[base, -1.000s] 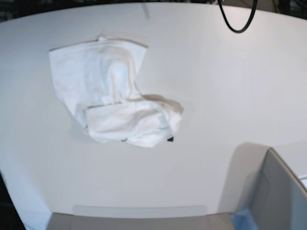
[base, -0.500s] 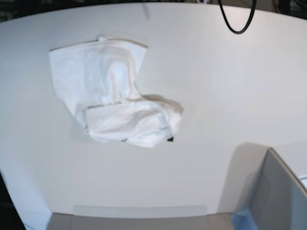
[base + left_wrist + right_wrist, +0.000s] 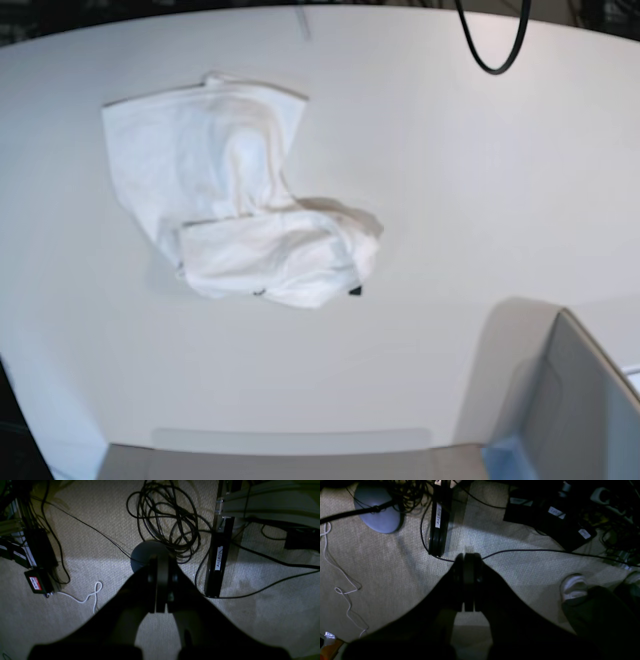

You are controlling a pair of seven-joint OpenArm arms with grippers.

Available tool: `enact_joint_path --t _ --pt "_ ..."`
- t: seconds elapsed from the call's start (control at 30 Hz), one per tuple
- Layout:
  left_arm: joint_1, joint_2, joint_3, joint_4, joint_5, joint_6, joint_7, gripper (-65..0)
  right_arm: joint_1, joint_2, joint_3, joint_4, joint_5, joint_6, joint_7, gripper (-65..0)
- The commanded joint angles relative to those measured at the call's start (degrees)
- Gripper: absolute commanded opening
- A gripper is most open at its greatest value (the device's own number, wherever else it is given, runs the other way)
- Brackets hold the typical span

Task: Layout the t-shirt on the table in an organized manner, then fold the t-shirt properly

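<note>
white cotton t-shirt [image 3: 240,215] is sitting crumpled on the left half of the worktop [image 3: 470,190] in the base view, nothing touching it. the top part lies fairly flat with a ridge of bunched cloth running down it, and the lower part is rolled over into a thick fold toward the near side. two small dark bits poke out under the near edge of that fold, can't really tell what they are. no print showing from this angle, just plain white fabric.

neither arm shows up in the base view. both wrist cams are pointing down at beige carpet [image 3: 262,610], well off the worktop. the left gripper [image 3: 160,585] has its fingers pressed together with nothing between them, hanging over a round grey stand base [image 3: 142,555] and a big tangle of black cables [image 3: 170,520]. the right gripper [image 3: 469,580] is the same deal, fingers closed flat on each other and empty, with a white cord [image 3: 337,580] on the carpet off to one side and somebody's white sneaker [image 3: 572,586] at the other.

grey bin-like box [image 3: 580,410] sits at the near right corner of the base view, well apart from the shirt.
</note>
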State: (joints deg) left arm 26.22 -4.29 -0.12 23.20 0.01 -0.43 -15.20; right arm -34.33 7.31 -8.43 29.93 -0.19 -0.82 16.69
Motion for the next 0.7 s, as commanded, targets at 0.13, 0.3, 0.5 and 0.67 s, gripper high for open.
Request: enact_joint_path --t 0.13,0.3,0.5,0.67 --pt "3.45 0.12 -0.19 4.45 0.03 0.21 -1.72 -64.9 -2.38 0.38 -0.32 2.9 -0.12 0.34 2.7 -64.9" --pt "5.39 0.21 -0.19 8.58 0.03 0.21 -2.07 -64.9 -2.46 0.38 -0.32 3.08 -0.12 0.34 2.78 -64.9" --pt "6.27 0.29 -0.01 8.75 0.03 0.21 -2.34 -64.9 -4.84 0.38 -0.5 7.03 -0.21 0.34 7.0 -65.0" --pt "10.13 0.29 -0.1 16.32 0.03 0.21 -2.34 -64.9 -7.83 1.0 -3.66 12.57 -0.21 0.34 7.97 -65.0"
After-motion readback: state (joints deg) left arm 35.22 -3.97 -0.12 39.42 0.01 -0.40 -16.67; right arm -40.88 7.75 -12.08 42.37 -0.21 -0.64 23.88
